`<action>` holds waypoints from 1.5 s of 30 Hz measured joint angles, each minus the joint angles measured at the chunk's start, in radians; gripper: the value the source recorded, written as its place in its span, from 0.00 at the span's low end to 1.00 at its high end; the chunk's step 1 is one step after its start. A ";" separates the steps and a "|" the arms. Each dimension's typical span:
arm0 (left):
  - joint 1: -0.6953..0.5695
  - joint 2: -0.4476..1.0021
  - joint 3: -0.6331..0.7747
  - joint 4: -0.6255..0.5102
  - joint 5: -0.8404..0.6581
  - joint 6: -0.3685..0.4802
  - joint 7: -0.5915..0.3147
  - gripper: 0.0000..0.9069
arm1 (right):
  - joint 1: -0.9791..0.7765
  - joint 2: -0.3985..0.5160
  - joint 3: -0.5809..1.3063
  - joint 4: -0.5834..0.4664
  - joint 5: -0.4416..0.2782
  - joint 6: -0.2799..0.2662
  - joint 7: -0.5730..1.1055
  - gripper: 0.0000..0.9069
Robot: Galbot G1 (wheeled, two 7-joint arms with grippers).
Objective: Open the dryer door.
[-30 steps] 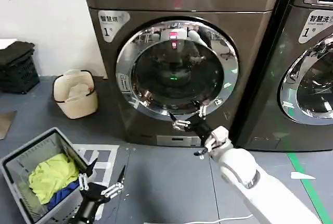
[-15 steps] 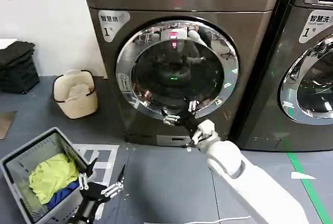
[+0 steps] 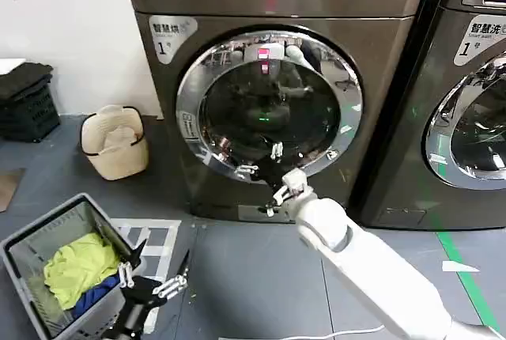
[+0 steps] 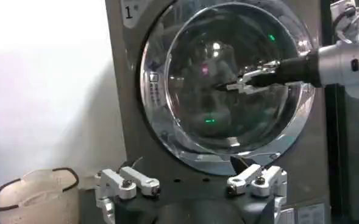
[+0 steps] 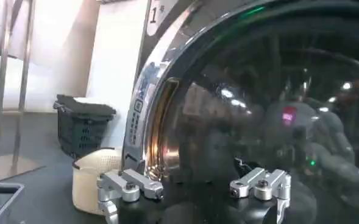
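The dryer (image 3: pixel 269 87) is a dark grey front-loader whose round door (image 3: pixel 269 103) has a chrome ring and dark glass; it sits shut against the front. My right gripper (image 3: pixel 261 160) is open, its fingers spread in front of the lower part of the glass, close to the ring. From the left wrist view that same gripper (image 4: pixel 247 74) shows before the middle of the door (image 4: pixel 228 79). In the right wrist view the open fingers (image 5: pixel 130 185) frame the chrome ring's handle side (image 5: pixel 152 122). My left gripper (image 3: pixel 154 275) hangs open low over the floor, holding nothing.
A grey laundry basket (image 3: pixel 32 233) with yellow-green and blue cloth stands at the front left, beside my left gripper. A beige basket (image 3: pixel 115 142) sits left of the dryer. A second machine (image 3: pixel 466 119) stands at the right, a black crate (image 3: pixel 28 103) at far left.
My right gripper has risen and moved left, from below the door's rim up onto the lower glass. The left arm has stayed put.
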 joint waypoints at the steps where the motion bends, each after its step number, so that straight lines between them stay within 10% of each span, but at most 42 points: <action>1: 0.000 0.000 0.000 0.000 0.000 0.000 0.000 1.00 | 0.006 0.003 -0.004 -0.005 0.001 -0.001 0.000 1.00; 45: 0.000 -0.006 0.002 0.003 -0.002 -0.005 0.000 1.00 | 0.146 0.207 -0.100 -0.219 -0.003 -0.013 0.042 1.00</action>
